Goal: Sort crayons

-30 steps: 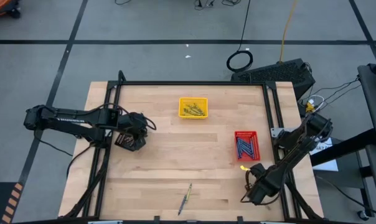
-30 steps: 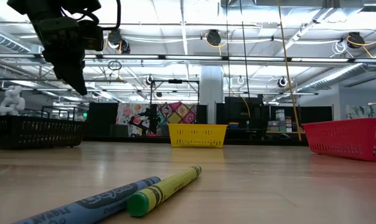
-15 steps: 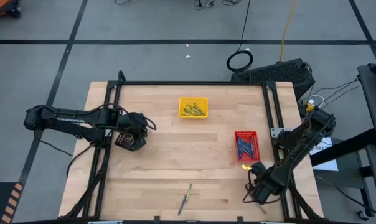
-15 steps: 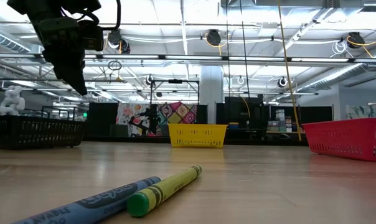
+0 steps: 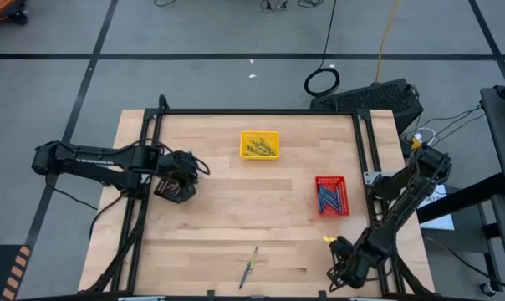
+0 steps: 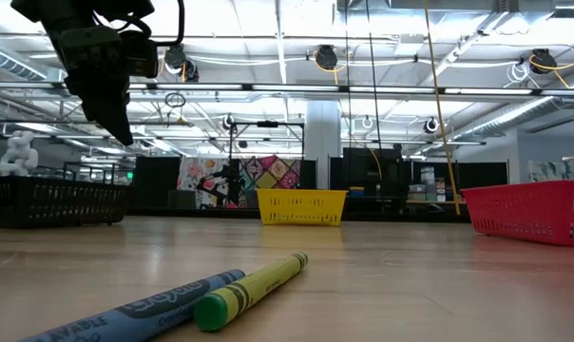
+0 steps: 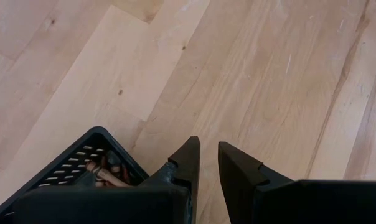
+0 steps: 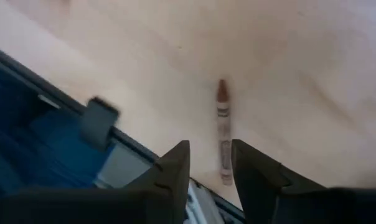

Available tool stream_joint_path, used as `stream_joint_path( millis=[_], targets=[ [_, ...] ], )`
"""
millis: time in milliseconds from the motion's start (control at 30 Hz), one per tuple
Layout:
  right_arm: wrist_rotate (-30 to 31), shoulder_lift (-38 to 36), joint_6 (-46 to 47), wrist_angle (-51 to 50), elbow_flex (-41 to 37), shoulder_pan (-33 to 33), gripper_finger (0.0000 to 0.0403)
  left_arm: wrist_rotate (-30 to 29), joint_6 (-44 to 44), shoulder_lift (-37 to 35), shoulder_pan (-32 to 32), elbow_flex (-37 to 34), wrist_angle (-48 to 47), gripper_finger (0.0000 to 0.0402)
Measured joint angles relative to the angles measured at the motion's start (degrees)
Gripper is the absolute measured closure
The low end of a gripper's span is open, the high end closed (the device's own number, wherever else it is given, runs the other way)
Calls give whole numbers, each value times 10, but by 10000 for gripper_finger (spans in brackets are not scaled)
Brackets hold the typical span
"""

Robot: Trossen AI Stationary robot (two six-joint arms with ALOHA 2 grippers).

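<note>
Two crayons, one blue (image 6: 140,309) and one yellow-green (image 6: 254,285), lie side by side on the table near its front edge (image 5: 250,266). My right gripper (image 8: 211,146) hovers open at the table's near right (image 5: 340,266). A brown crayon (image 8: 223,127) lies flat on the wood just ahead of its fingers, untouched as far as shows. My left gripper (image 7: 209,146) hangs above the table's left side beside the black tray (image 7: 82,168), which holds brown crayons. Its fingers stand a narrow gap apart with nothing between them.
A yellow tray (image 5: 259,144) with crayons stands at the far middle. A red tray (image 5: 330,194) with blue crayons stands at the right. A black frame (image 5: 261,111) runs around the table's edges. Bare wood lies in the table's middle.
My right gripper has moved toward the table's near edge, away from the red tray. My left arm and the two crayons by the front edge have kept still.
</note>
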Motion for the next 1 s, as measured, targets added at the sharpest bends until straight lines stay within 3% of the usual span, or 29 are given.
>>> stream_joint_path(
  millis=[333, 500, 1000],
  targets=[
    [10, 0, 47, -36, 0, 29, 297, 0, 0, 0, 0, 0, 0, 340],
    [55, 3, 70, -27, 0, 47, 298, 0, 0, 0, 0, 0, 0, 340],
    [36, 57, 102, -12, 0, 82, 298, 0, -16, 0, 0, 0, 0, 340]
  ],
)
